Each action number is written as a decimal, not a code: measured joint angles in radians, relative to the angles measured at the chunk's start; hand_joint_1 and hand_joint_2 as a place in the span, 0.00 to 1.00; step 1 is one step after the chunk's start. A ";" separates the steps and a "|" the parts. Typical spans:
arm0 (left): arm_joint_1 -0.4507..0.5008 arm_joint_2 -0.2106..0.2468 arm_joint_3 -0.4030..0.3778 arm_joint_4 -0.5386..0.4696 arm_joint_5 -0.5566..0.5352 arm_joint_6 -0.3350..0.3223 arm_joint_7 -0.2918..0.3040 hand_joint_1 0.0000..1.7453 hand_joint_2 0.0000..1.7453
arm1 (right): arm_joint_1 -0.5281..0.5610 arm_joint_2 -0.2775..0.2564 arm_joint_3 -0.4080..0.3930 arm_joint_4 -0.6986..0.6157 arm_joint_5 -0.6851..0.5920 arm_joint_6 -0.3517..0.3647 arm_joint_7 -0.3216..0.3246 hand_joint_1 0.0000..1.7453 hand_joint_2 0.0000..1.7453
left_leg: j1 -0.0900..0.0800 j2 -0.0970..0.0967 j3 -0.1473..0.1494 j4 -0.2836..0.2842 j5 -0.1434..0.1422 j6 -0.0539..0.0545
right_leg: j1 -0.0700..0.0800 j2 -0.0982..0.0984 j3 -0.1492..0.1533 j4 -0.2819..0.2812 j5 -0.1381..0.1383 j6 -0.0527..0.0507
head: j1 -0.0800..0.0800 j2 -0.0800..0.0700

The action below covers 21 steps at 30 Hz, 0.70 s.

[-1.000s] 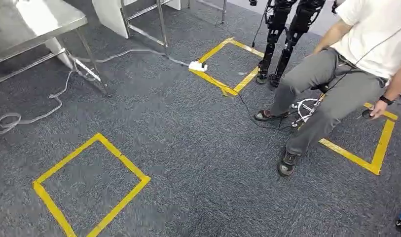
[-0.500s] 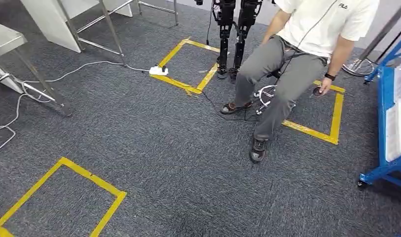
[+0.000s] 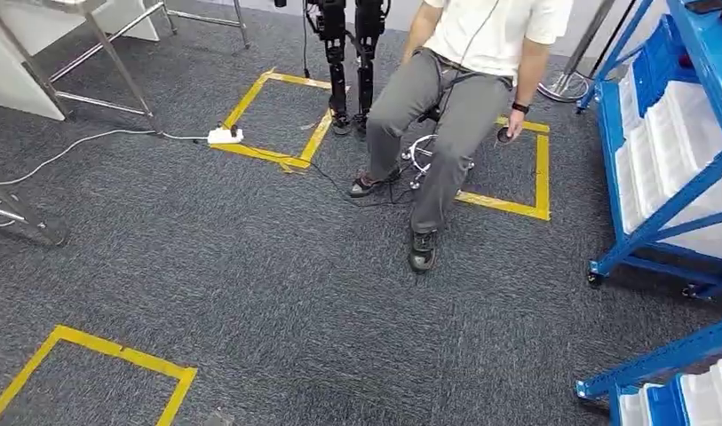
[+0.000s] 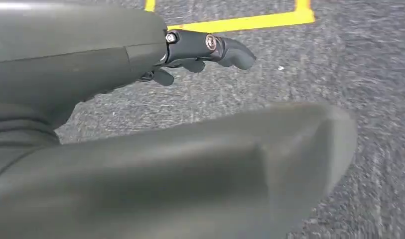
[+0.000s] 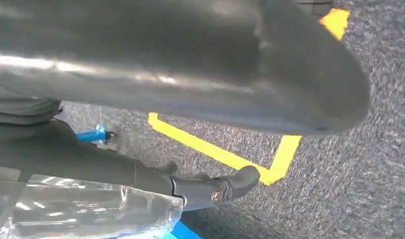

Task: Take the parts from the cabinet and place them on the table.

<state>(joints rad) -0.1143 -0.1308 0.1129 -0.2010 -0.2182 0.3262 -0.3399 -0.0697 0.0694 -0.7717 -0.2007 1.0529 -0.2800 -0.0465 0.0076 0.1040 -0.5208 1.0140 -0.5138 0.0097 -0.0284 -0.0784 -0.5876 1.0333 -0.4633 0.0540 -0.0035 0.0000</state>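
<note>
The blue cabinet (image 3: 668,133), a wheeled rack with white bins (image 3: 694,115), stands at the right of the head view. A second blue rack (image 3: 668,373) with white bins fills the lower right corner. My left hand (image 4: 200,50) hangs over grey carpet, fingers stretched out and apart from the thumb, holding nothing. My right hand (image 5: 215,186) also hangs with fingers extended and nothing between them. A clear glossy bin-like surface (image 5: 75,211) over a blue edge lies close beside it, and whether they touch I cannot tell. No part is visible in either hand.
A person (image 3: 455,98) sits on a stool between me and the far wall, feet on the carpet. Another robot's legs (image 3: 348,62) stand behind yellow floor tape (image 3: 268,151). A white power strip (image 3: 224,136) with cables lies left; steel table legs (image 3: 28,222) at far left.
The whole head view has swung right: the steel table slid out at the left, the seated person shifted leftward, and the blue racks came into view. The camera moved, not the things.
</note>
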 joint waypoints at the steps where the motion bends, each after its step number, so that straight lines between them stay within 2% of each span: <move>1: -0.003 0.000 0.000 0.000 0.000 -0.001 -0.001 0.00 0.00 | 0.002 0.000 0.000 0.000 -0.002 0.000 0.000 0.00 0.00 | 0.001 0.009 0.005 -0.001 -0.001 -0.003 | 0.001 0.010 -0.003 0.001 -0.001 -0.007 | -0.005 0.000; 2: -0.005 -0.001 0.000 0.000 -0.001 -0.002 -0.002 0.00 0.00 | 0.003 0.000 0.000 0.000 -0.004 0.000 0.000 0.00 0.00 | 0.005 0.019 0.008 -0.003 -0.002 -0.005 | 0.005 0.022 -0.007 0.001 -0.002 -0.011 | -0.003 0.000; 3: -0.007 -0.002 0.000 0.000 -0.003 -0.003 -0.002 0.00 0.00 | 0.003 -0.002 0.000 0.000 -0.006 0.000 0.002 0.00 0.00 | 0.010 0.029 0.010 -0.003 -0.005 -0.011 | 0.004 0.036 -0.005 -0.002 0.001 -0.021 | -0.004 0.000; 4: -0.010 -0.003 -0.001 -0.001 -0.005 -0.005 -0.002 0.00 0.00 | 0.004 -0.002 0.000 0.000 -0.008 0.000 0.003 0.00 0.00 | 0.020 0.004 0.010 0.009 -0.018 -0.019 | -0.006 0.049 -0.002 -0.004 0.004 -0.028 | -0.005 0.000; 5: -0.012 -0.003 -0.001 -0.001 -0.011 -0.006 -0.002 0.00 0.00 | 0.004 -0.003 0.000 0.000 -0.012 0.000 0.004 0.00 0.00 | 0.021 -0.048 -0.006 0.048 -0.050 -0.018 | -0.004 0.059 -0.002 -0.004 0.005 -0.035 | -0.007 0.000; 6: -0.012 -0.003 -0.002 -0.001 -0.014 -0.009 -0.001 0.00 0.00 | 0.002 -0.005 0.000 0.000 -0.016 0.001 0.005 0.00 0.00 | 0.020 -0.078 -0.038 0.118 -0.093 -0.017 | 0.000 0.071 -0.003 -0.004 0.007 -0.045 | -0.010 0.000; 7: -0.011 -0.003 -0.002 0.000 -0.015 -0.013 0.003 0.00 0.00 | 0.000 -0.004 0.000 0.000 -0.016 0.001 0.005 0.00 0.00 | 0.019 -0.093 -0.078 0.201 -0.133 -0.016 | 0.004 0.084 -0.004 -0.003 0.007 -0.048 | -0.010 0.000; 8: -0.009 -0.003 -0.003 0.000 -0.016 -0.014 0.005 0.00 0.00 | 0.000 -0.003 0.000 0.000 -0.018 0.002 0.005 0.00 0.00 | 0.019 -0.099 -0.113 0.268 -0.157 -0.014 | 0.009 0.099 -0.005 -0.003 0.007 -0.052 | -0.010 0.000; 9: -0.009 -0.003 -0.003 0.000 -0.016 -0.014 0.007 0.00 0.00 | 0.002 -0.003 0.000 0.000 -0.018 0.003 0.005 0.00 0.00 | 0.019 -0.102 -0.137 0.303 -0.155 -0.011 | 0.015 0.117 -0.005 -0.003 0.008 -0.055 | -0.010 0.000; 10: -0.009 -0.003 -0.003 0.000 -0.016 -0.014 0.007 0.00 0.00 | 0.004 -0.003 0.000 0.000 -0.018 0.010 0.005 0.00 0.00 | 0.018 -0.104 -0.135 0.288 -0.132 -0.006 | 0.017 0.131 -0.004 -0.003 0.009 -0.055 | -0.010 0.000; 11: -0.009 -0.003 -0.004 0.000 -0.016 -0.013 0.007 0.00 0.00 | 0.005 -0.003 0.000 0.000 -0.018 0.014 0.005 0.00 0.00 | 0.016 -0.108 -0.116 0.238 -0.091 0.001 | 0.019 0.146 -0.003 -0.003 0.009 -0.055 | -0.010 0.000; 12: -0.009 -0.003 -0.005 0.000 -0.016 -0.014 0.006 0.00 0.00 | 0.005 -0.003 0.000 0.000 -0.018 0.020 0.005 0.00 0.00 | 0.014 -0.116 -0.081 0.162 -0.043 0.008 | 0.020 0.160 -0.001 -0.003 0.009 -0.055 | -0.010 0.000; 13: -0.010 -0.003 -0.006 0.000 -0.016 -0.015 0.006 0.00 0.00 | 0.005 -0.003 0.000 0.000 -0.019 0.023 0.005 0.00 0.00 | 0.012 -0.152 -0.039 0.072 0.004 0.017 | 0.020 0.175 0.002 -0.003 0.010 -0.054 | -0.010 0.000; 14: -0.011 -0.001 -0.006 0.000 -0.016 -0.016 0.007 0.00 0.00 | 0.004 -0.002 0.000 0.000 -0.021 0.026 0.005 0.00 0.00 | 0.012 -0.207 -0.023 0.037 -0.001 0.024 | 0.019 0.185 0.001 -0.002 0.011 -0.051 | -0.008 0.000; 15: -0.011 0.001 -0.007 0.000 -0.016 -0.019 0.008 0.00 0.00 | 0.001 0.000 -0.001 0.000 -0.022 0.031 0.005 0.00 0.00 | 0.010 -0.203 -0.022 0.021 -0.001 0.021 | 0.026 0.196 -0.006 0.000 0.013 -0.048 | -0.006 0.000; 16: -0.012 0.002 -0.007 0.000 -0.016 -0.022 0.010 0.00 0.00 | 0.000 0.002 -0.001 0.000 -0.023 0.032 0.005 0.00 0.00 | 0.003 -0.189 -0.022 0.022 0.000 0.022 | 0.017 0.206 -0.012 -0.002 0.018 -0.039 | -0.010 0.000; 17: -0.013 0.002 -0.008 0.000 -0.016 -0.023 0.010 0.00 0.00 | 0.002 0.003 -0.002 0.000 -0.023 0.033 0.006 0.00 0.00 | -0.001 -0.179 -0.022 0.022 0.001 0.025 | 0.013 0.218 -0.015 -0.006 0.022 -0.033 | -0.009 0.000; 18: -0.014 0.002 -0.008 0.000 -0.016 -0.023 0.010 0.00 0.00 | 0.004 0.004 -0.002 0.000 -0.024 0.033 0.009 0.00 0.00 | -0.003 -0.166 -0.018 0.013 0.008 0.032 | 0.015 0.230 -0.022 -0.011 0.027 -0.024 | -0.010 0.000; 19: -0.016 0.000 -0.009 -0.001 -0.016 -0.024 0.010 0.00 0.00 | 0.003 0.005 -0.004 0.001 -0.024 0.032 0.013 0.00 0.00 | 0.010 -0.149 -0.012 -0.009 0.024 0.037 | 0.019 0.209 -0.028 0.007 0.023 -0.026 | -0.007 0.000; 20: -0.018 0.000 -0.010 0.000 -0.018 -0.025 0.010 0.00 0.00 | 0.003 0.006 -0.005 0.001 -0.025 0.032 0.014 0.00 0.00 | 0.005 -0.138 -0.009 -0.015 0.027 0.041 | 0.021 0.153 -0.051 0.038 0.003 -0.029 | -0.009 0.000; 21: -0.019 0.000 -0.010 0.000 -0.019 -0.026 0.010 0.00 0.00 | 0.000 0.007 -0.005 0.001 -0.025 0.032 0.016 0.00 0.00 | 0.005 -0.121 -0.011 -0.015 0.029 0.045 | 0.022 0.119 -0.084 0.103 -0.031 -0.036 | -0.001 0.000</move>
<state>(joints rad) -0.1328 -0.1312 0.1030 -0.2014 -0.2373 0.3002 -0.3300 -0.0700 0.0767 -0.7763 -0.1999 1.0280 -0.2480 -0.0305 0.0121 -0.0172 -0.5323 0.9991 -0.4850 0.0544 -0.0065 0.0410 -0.6720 1.1358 -0.4947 0.0181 -0.0049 0.0000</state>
